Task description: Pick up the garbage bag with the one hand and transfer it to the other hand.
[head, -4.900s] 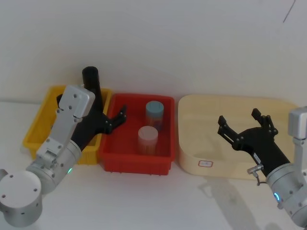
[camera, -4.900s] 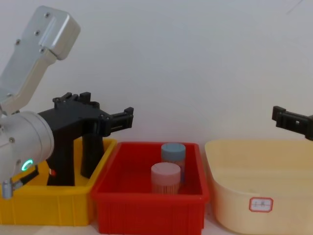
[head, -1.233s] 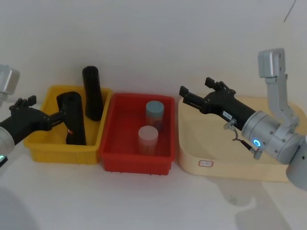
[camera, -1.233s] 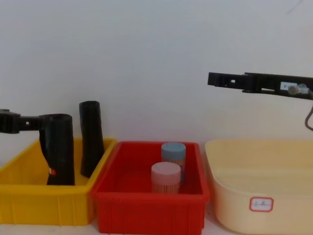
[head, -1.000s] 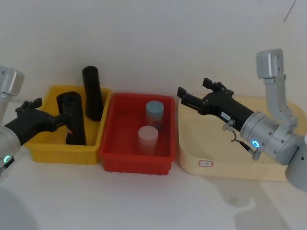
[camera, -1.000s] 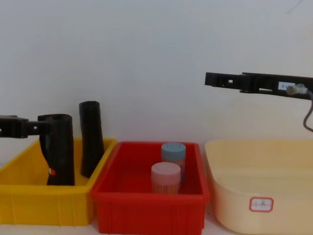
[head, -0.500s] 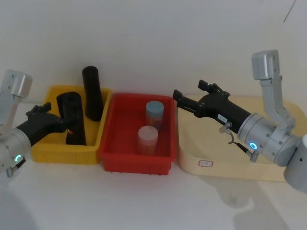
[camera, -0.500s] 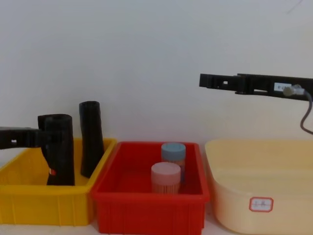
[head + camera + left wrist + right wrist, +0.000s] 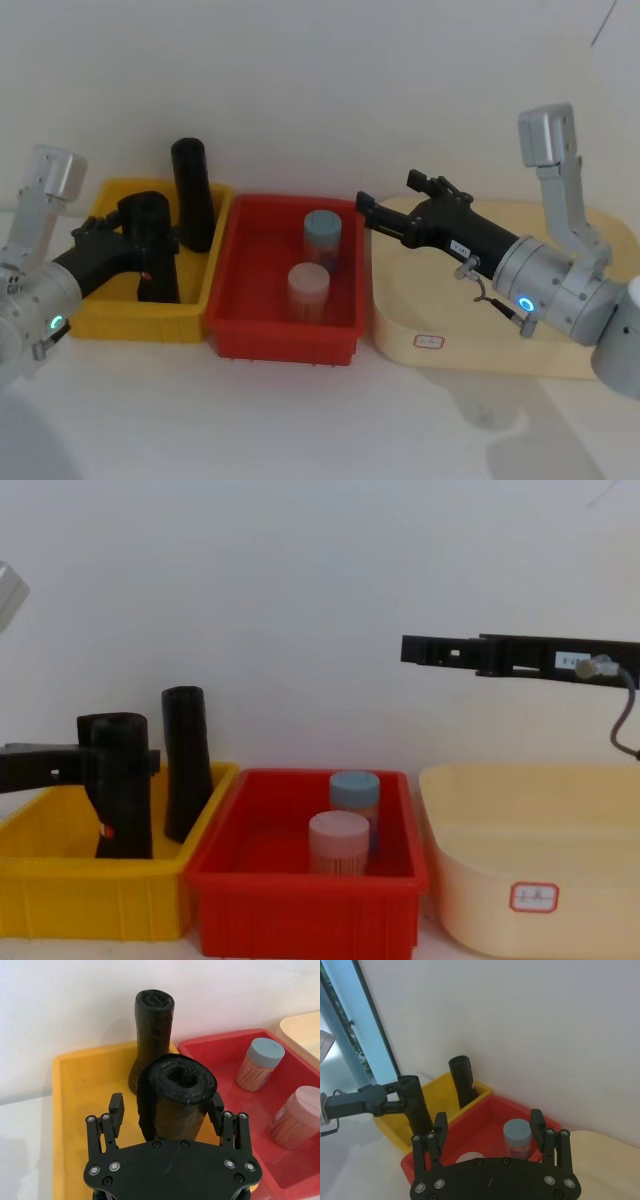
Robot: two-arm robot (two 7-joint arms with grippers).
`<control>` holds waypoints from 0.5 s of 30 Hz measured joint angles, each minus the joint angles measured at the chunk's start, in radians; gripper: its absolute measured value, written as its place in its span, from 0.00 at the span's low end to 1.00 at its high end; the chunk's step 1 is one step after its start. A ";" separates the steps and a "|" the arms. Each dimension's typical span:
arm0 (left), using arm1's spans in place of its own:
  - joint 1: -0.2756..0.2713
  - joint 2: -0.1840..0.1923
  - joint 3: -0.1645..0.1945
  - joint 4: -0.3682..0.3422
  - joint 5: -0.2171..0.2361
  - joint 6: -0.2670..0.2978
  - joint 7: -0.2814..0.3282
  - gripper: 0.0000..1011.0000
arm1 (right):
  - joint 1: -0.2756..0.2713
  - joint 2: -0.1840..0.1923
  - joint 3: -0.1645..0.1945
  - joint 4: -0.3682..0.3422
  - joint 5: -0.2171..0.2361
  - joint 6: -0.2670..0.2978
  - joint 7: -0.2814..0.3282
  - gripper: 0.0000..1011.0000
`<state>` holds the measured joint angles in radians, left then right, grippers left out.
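Bag upright in yellow bin, nearer robot than second roll; red mark near its lower end. Left end effector level at bag's upper part, fingers apart and straddling it, gap visible on one side; not gripping. Right end effector wide open, empty, raised over border of red bin and tub, pointing leftward.

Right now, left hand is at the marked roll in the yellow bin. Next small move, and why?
Probably close the left hand on the garbage bag: its fingers straddle the roll's top with a gap showing on one side, and the roll stands in the yellow bin, unlifted. The right hand is open, raised.
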<state>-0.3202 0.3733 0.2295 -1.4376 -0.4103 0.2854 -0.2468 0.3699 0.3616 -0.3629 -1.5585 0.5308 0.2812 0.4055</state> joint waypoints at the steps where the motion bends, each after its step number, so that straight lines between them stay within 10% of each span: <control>1: -0.007 -0.003 0.003 0.009 0.003 -0.004 -0.002 0.99 | 0.001 0.001 -0.001 0.001 0.001 0.001 0.001 0.99; 15: -0.039 -0.021 0.018 0.051 0.018 -0.024 -0.015 0.99 | 0.056 0.007 -0.064 0.094 0.007 0.064 0.051 0.99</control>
<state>-0.3589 0.3526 0.2477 -1.3870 -0.3920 0.2614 -0.2617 0.4254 0.3687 -0.4268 -1.4642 0.5378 0.3457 0.4565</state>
